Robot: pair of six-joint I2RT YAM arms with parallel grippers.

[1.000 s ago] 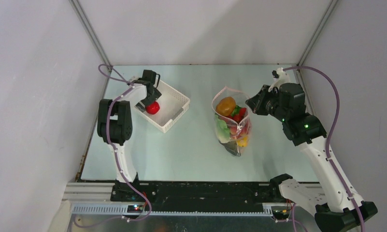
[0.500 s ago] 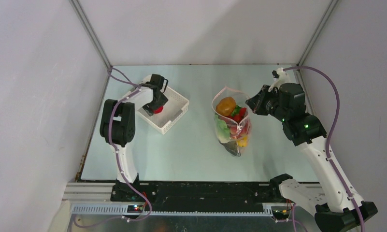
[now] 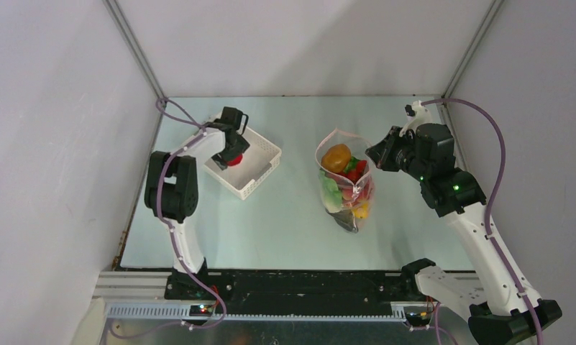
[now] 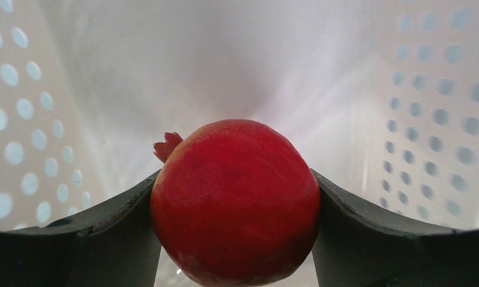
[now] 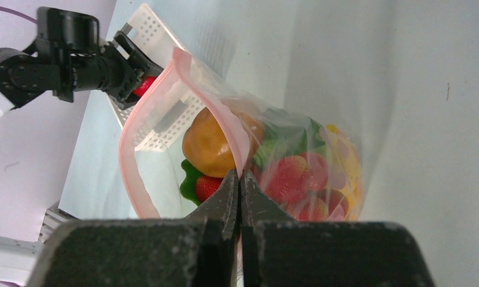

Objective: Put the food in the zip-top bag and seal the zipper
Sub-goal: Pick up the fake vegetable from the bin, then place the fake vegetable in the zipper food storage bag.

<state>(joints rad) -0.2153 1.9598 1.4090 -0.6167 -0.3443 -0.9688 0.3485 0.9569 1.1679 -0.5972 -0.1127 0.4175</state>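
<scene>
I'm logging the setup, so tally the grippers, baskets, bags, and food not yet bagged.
Grippers: 2, left gripper and right gripper
Basket: 1
Bag: 1
Food outside bag: 1, red fruit
Total: 5

We note the basket (image 3: 259,171) left on the bench (image 3: 285,230), the zip-top bag (image 3: 342,208) right of it, well apart. Food (image 3: 336,158) sits in the bag; one pomegranate (image 4: 235,200) in the basket, between the left gripper's (image 3: 233,157) fingers.
</scene>
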